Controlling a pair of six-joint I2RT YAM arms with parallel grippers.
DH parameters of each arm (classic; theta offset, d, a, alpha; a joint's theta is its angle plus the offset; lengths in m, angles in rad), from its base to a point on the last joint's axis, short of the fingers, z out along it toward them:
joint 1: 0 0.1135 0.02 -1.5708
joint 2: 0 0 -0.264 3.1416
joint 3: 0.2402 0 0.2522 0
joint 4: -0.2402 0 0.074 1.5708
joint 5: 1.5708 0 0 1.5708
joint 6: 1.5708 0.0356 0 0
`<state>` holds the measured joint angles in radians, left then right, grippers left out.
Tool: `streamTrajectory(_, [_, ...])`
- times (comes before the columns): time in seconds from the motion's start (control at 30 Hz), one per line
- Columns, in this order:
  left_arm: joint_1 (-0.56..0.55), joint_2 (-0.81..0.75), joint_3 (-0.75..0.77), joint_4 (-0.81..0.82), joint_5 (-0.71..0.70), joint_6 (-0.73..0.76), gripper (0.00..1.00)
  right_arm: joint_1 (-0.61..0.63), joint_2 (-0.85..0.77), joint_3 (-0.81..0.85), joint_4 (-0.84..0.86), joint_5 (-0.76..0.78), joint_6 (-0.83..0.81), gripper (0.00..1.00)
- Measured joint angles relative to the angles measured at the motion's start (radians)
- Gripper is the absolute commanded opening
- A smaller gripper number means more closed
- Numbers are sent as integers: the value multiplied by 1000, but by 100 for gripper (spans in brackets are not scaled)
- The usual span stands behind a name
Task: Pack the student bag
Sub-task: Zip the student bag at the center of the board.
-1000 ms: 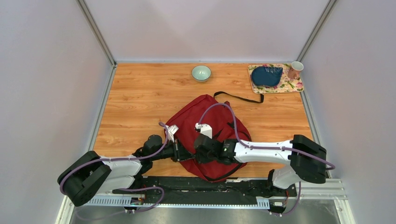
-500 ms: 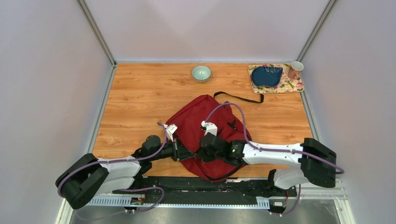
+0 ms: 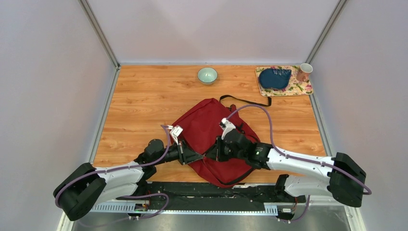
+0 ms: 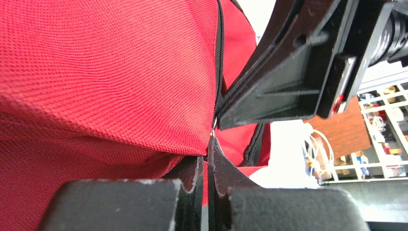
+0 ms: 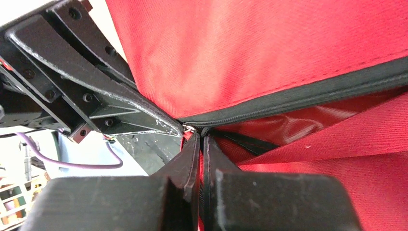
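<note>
The student bag [image 3: 207, 122], dark red with black zipper trim, lies on the wooden table near the front edge, between both arms. My left gripper [image 3: 198, 156] is shut on the bag's fabric at the end of the black zipper [image 4: 220, 57]. In the left wrist view its tips [image 4: 208, 144] pinch a thin fold of red cloth. My right gripper [image 3: 212, 153] meets it tip to tip, shut on the bag's edge right by the zipper [image 5: 298, 98]. In the right wrist view its tips [image 5: 200, 139] sit just below a small metal zipper piece [image 5: 190, 128]. The bag's inside is hidden.
A pale green bowl [image 3: 207, 75] stands at the back middle. At the back right a floral mat [image 3: 299, 89] carries a dark blue pouch [image 3: 274, 78] and a cup [image 3: 304, 71]. A black strap [image 3: 245, 101] trails behind the bag. White walls enclose the table.
My right gripper has closed on the bag's edge. The right arm has swung outward to the right, its wrist moving right and away. The left arm barely moved.
</note>
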<state>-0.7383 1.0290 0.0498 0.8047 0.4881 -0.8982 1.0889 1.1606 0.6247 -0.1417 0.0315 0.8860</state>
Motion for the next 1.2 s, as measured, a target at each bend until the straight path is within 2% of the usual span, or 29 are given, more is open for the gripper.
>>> streamTrajectory(0.27, [0,-18,3,-88,2,74,0,-167,-68,-25,-50,-69,-28,0])
streamTrajectory(0.63, [0,-21,3,-134,0,98,0,-176,-7,10,-71,-130,-88,0])
streamTrajectory(0.87, [7,-67,4,-220,-43,98,0,-176,20,53,-101,-166,-147,0])
streamTrajectory(0.93, [13,-85,7,-251,-50,101,0,-176,29,67,-102,-181,-161,6])
streamTrajectory(0.97, [15,-95,11,-269,-51,104,0,-176,35,74,-101,-186,-169,16])
streamTrajectory(1.07, [19,-111,20,-312,-52,117,0,-176,48,87,-101,-199,-183,30])
streamTrajectory(1.2, [20,-115,23,-343,-51,124,0,-176,56,97,-99,-208,-199,33])
